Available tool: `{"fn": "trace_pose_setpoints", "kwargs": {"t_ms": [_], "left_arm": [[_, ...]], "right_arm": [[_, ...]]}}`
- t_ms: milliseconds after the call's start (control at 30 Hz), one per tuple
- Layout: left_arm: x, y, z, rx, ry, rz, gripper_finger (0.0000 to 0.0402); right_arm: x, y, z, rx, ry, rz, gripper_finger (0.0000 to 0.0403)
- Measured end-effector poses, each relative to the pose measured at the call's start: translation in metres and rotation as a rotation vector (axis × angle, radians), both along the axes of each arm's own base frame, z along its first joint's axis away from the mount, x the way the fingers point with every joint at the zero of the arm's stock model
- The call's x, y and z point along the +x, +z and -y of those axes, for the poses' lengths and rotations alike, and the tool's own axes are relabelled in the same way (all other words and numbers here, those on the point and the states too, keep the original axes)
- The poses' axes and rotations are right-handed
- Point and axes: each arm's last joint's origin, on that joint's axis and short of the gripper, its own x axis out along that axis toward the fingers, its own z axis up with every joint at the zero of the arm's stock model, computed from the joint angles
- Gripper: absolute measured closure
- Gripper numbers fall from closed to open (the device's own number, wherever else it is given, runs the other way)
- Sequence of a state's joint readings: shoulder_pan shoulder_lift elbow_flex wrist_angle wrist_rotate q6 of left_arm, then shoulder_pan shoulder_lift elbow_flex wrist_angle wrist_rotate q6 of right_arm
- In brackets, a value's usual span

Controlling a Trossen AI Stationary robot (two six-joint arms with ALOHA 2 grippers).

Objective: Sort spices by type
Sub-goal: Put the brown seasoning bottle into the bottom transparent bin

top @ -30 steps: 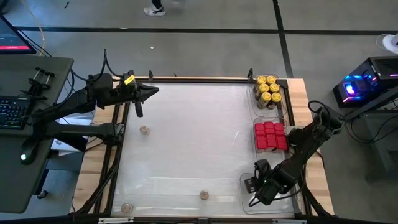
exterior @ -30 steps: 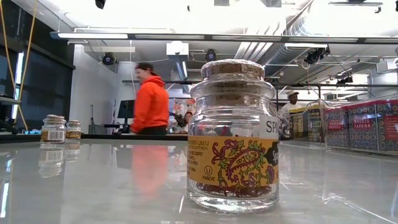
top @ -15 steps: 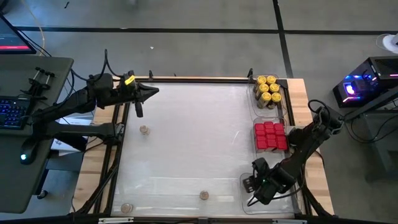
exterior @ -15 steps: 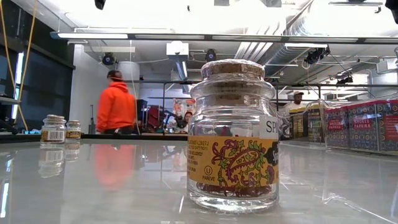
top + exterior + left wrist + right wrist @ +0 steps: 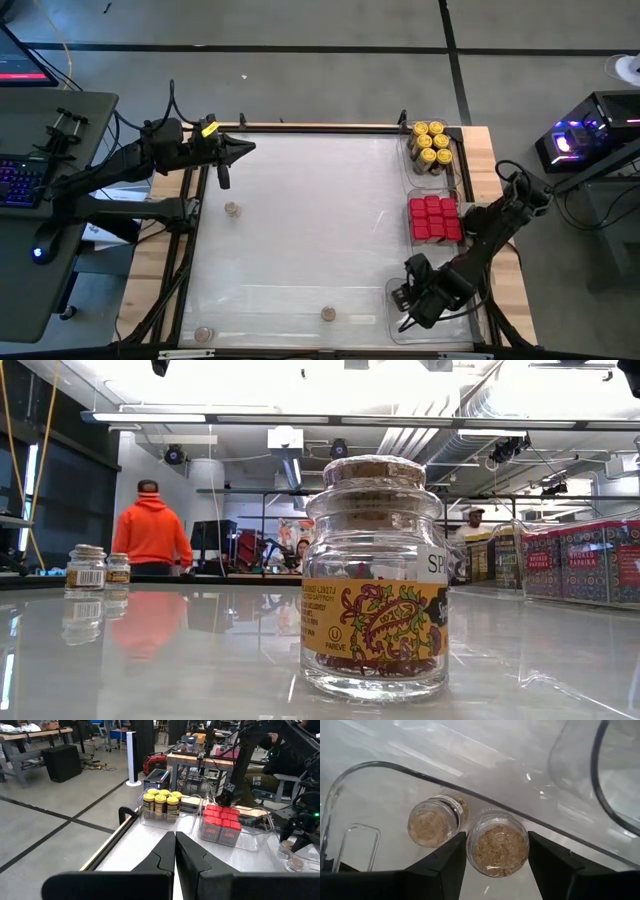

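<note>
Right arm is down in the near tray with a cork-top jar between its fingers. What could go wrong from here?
The held jar sits very close to a jar already in the tray; releasing or shifting may knock that one over. The right gripper is inside the clear tray rim, so lifting out at an angle might catch the wall and drag the tray. Three more cork jars remain scattered on the table.

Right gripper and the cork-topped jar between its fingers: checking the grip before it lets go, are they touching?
Touching. The right wrist view shows the right gripper with both fingers pressed against the cork-topped jar, no gap visible.
</note>
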State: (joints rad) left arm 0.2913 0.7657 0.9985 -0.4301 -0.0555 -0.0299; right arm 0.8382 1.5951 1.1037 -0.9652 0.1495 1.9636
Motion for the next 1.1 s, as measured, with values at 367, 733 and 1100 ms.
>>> {"fn": "trace_pose_setpoints", "kwargs": {"t_ms": [367,733,1100], "left_arm": [[0.000,0.000,0.000,0.000,0.000,0.000,0.0402],[0.000,0.000,0.000,-0.002,0.000,0.001,0.0402],[-0.001,-0.003,0.000,-0.008,0.000,-0.027,0.0401]], "right_arm": [[-0.001,-0.001,0.000,0.009,-0.008,-0.025,0.0187],[-0.003,-0.001,-0.004,0.113,0.028,-0.121,0.0118],[0.001,0.030,-0.028,0.308,-0.008,-0.103,0.0116]]}}
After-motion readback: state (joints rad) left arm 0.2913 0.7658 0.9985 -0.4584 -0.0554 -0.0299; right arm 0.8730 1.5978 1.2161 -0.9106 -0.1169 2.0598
